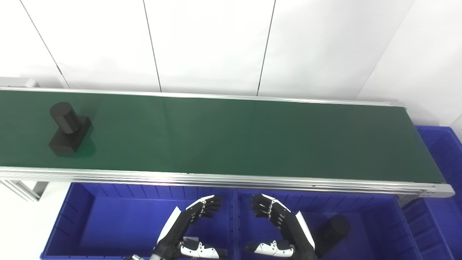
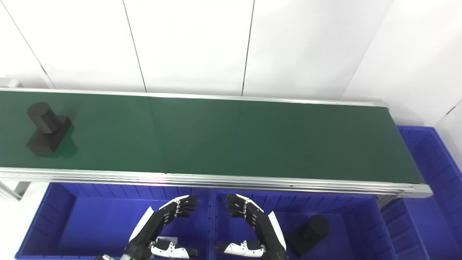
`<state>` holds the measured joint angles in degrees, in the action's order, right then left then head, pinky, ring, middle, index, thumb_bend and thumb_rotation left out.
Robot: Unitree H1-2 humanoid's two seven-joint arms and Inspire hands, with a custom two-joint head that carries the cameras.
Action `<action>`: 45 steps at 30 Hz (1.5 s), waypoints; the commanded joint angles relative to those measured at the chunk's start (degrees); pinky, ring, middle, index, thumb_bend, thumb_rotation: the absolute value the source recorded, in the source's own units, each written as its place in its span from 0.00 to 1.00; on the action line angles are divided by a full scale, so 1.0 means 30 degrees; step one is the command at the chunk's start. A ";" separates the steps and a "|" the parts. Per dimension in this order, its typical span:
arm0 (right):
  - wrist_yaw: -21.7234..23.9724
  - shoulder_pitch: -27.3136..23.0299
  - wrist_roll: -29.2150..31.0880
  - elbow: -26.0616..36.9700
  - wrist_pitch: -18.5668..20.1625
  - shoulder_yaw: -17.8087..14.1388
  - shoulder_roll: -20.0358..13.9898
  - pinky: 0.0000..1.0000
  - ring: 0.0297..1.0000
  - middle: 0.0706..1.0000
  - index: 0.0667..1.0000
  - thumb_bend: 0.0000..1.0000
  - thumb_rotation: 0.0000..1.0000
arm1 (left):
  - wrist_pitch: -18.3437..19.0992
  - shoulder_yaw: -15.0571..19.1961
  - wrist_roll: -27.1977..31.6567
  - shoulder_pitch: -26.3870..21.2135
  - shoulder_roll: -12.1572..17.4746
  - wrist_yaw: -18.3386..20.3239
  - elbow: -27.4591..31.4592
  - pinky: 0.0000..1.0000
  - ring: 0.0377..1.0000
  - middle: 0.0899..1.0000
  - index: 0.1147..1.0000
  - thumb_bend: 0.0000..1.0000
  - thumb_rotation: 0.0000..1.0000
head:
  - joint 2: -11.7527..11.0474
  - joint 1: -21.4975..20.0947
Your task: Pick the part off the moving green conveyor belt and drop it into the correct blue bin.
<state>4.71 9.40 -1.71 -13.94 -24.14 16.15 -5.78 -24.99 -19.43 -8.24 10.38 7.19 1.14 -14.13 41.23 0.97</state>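
Note:
A black part, a short cylinder standing on a square block, rides at the far left of the green conveyor belt. Below the belt's near rail, my left hand hovers over the left blue bin, fingers apart and empty. My right hand mirrors it over the right blue bin, also open and empty. Both hands are far from the part on the belt. A black cylinder lies in the right bin, just right of my right hand.
A third blue bin stands past the belt's right end. The aluminium frame of the conveyor runs between my hands and the belt. White wall panels rise behind the belt.

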 commanded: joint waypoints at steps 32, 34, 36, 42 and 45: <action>-0.0365 -0.0057 -0.0727 -0.0264 -0.0929 -0.0292 0.0130 0.69 0.74 0.76 0.74 0.86 0.23 | -0.0641 0.0730 -0.0005 0.0249 -0.0320 0.0685 0.0999 0.74 0.78 0.78 0.78 0.92 0.16 | -0.0358 -0.0716; -0.0433 -0.0081 -0.0766 -0.0331 -0.0929 -0.0246 0.0132 0.69 0.74 0.76 0.74 0.86 0.22 | -0.0642 0.0691 0.0081 0.0197 -0.0317 0.0712 0.0850 0.74 0.78 0.79 0.78 0.92 0.15 | -0.0583 -0.0834; -0.0495 -0.0127 -0.0816 -0.0414 -0.0929 -0.0205 0.0104 0.69 0.74 0.76 0.74 0.86 0.22 | -0.0641 0.0709 0.0168 0.0195 -0.0349 0.0788 0.0791 0.74 0.78 0.79 0.78 0.92 0.14 | -0.0620 -0.0743; -0.0580 -0.0256 -0.0861 -0.0557 -0.0929 -0.0046 0.0026 0.69 0.74 0.76 0.74 0.86 0.23 | -0.0626 0.0720 0.0260 0.0183 -0.0376 0.0728 0.0670 0.74 0.78 0.78 0.79 0.92 0.14 | -0.0678 -0.0724; -0.0716 -0.0248 -0.0890 -0.0600 -0.0929 -0.0025 0.0033 0.69 0.74 0.76 0.74 0.86 0.23 | -0.0632 0.0624 0.0246 0.0096 -0.0337 0.0634 0.0497 0.74 0.78 0.78 0.79 0.91 0.12 | -0.0831 -0.0715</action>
<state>3.04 9.18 -4.42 -16.43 -24.14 16.06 -5.87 -24.99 -17.40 -7.98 11.63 6.26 3.42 -13.25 38.76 -1.23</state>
